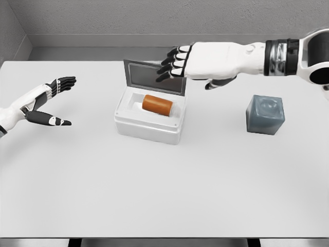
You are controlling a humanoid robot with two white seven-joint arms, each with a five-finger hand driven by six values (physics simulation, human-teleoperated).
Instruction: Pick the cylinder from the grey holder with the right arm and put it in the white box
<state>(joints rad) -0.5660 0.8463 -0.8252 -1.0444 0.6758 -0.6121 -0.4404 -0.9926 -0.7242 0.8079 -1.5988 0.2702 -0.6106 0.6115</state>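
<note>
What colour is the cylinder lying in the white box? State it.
Orange, seen in the head view: the cylinder lies on its side inside the box.

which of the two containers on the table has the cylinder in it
The white box with the raised lid holds the orange cylinder, lying on its side; the grey holder sits empty.

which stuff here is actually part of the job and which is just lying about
Part of the job:
- orange cylinder, lying inside the box
- white box with open lid
- grey cube-shaped holder, nothing standing in it
- right robot hand, open, above the box

Lying about:
- left robot hand, open, at the left edge
- white table
</note>
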